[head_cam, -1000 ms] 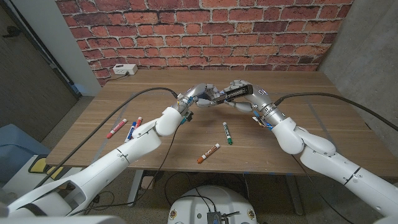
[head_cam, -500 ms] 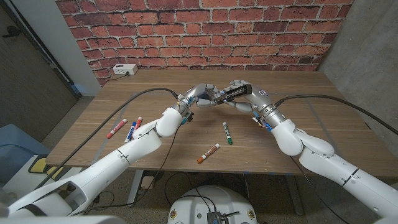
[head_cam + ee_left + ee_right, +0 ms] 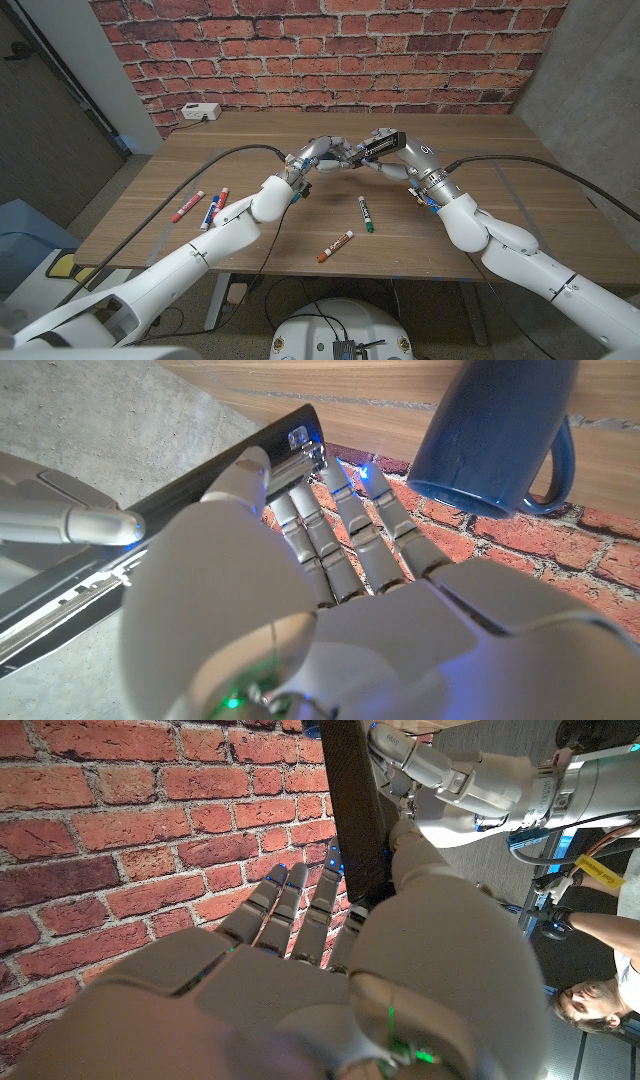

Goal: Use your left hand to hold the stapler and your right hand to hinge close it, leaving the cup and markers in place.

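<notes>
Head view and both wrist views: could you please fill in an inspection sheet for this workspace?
Surface: wooden table, marked with faint tape lines.
Job's things: black stapler lifted between both hands, still hinged open; dark blue mug nearby.
Clutter: markers, red, blue, green, orange; white box at the far edge.
Hands: left hand grips the stapler; right hand on it.
Cables: black, along both arms.
Surroundings: brick wall; a person beyond.
</notes>
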